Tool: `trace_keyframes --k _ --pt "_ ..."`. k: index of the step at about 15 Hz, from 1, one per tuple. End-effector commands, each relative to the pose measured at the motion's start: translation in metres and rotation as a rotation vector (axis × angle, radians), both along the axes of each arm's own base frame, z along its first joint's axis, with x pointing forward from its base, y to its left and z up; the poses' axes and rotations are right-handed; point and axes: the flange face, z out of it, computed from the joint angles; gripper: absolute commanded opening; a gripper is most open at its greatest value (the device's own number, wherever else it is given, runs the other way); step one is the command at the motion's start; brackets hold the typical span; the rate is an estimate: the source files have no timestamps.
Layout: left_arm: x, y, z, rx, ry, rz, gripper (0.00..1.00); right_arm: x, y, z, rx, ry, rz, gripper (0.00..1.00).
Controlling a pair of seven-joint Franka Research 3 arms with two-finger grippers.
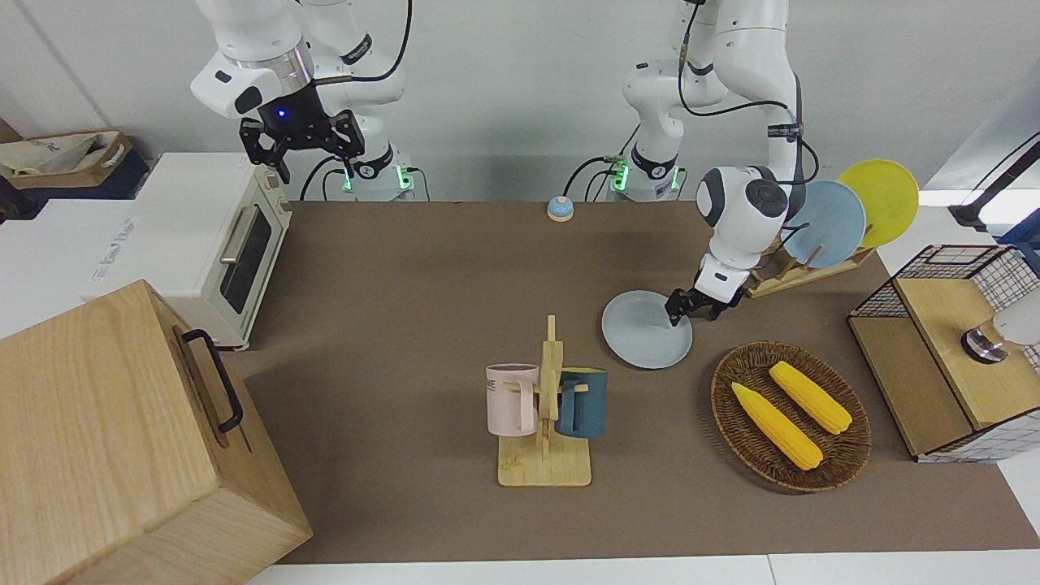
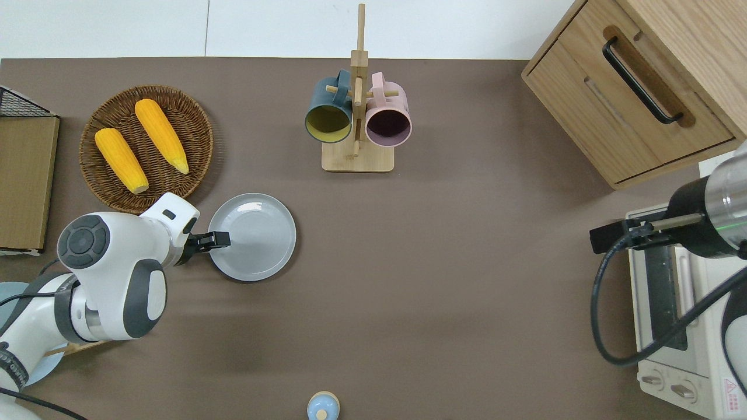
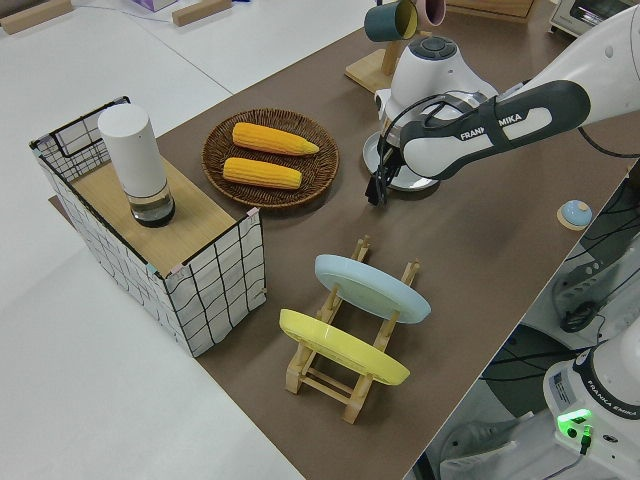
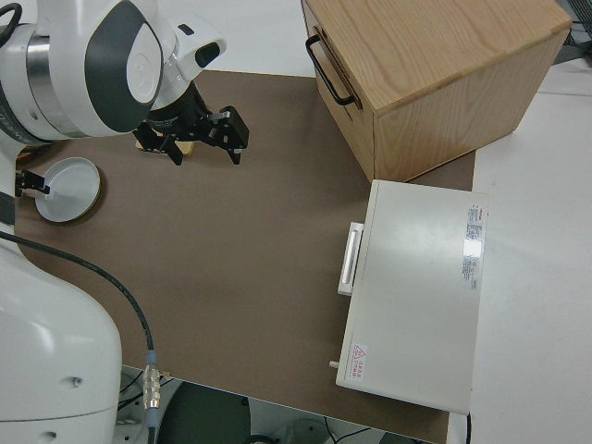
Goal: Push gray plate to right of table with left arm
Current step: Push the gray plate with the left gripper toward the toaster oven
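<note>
Your left gripper [image 2: 220,238] sits low over the gray plate's [image 2: 257,233] rim, at the edge toward the left arm's end of the table [image 2: 467,262]; its fingers are open. Farther out stand the corn basket [image 2: 192,125] and mug rack [image 2: 357,157]. Your right arm is parked.

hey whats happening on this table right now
The left arm's claw is at the rim of the gray plate, at the edge toward the left arm's end of the table, set to push it toward the right arm's end. The plate lies flat beside the wicker basket of corn and nearer to the robots than the mug rack. The right arm is parked, its claw open.
</note>
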Motion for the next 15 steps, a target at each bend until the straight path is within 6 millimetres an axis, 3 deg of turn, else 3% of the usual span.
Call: trace_keyframes --k 1,2,5,7,9,15 --pt "-0.0057 -0.0087 -0.0046 -0.005 -0.016 0.004 0.95 -0.0024 -0.0024 0.004 0.009 0.005 -0.008 0.983" --pt "-0.0058 -0.0103 -0.0046 -0.005 -0.016 0.007 0.83 -0.0025 -0.0016 0.004 0.009 0.005 -0.006 0.983" --pt "-0.0059 -0.0111 -0.0046 -0.007 -0.014 0.037 0.28 -0.0024 -0.0024 0.004 0.009 0.005 -0.006 0.983" --pt "-0.0059 -0.0111 -0.0046 -0.007 -0.014 0.037 0.07 -0.0025 -0.0016 0.004 0.009 0.005 -0.005 0.983" --pt "-0.0059 -0.0111 -0.0046 -0.007 -0.014 0.037 0.0 -0.0025 -0.0016 0.004 0.009 0.005 -0.005 0.983" --pt "-0.0062 -0.0111 -0.0079 -0.007 -0.007 0.037 0.0 -0.0024 -0.0024 0.004 0.009 0.005 -0.008 0.983"
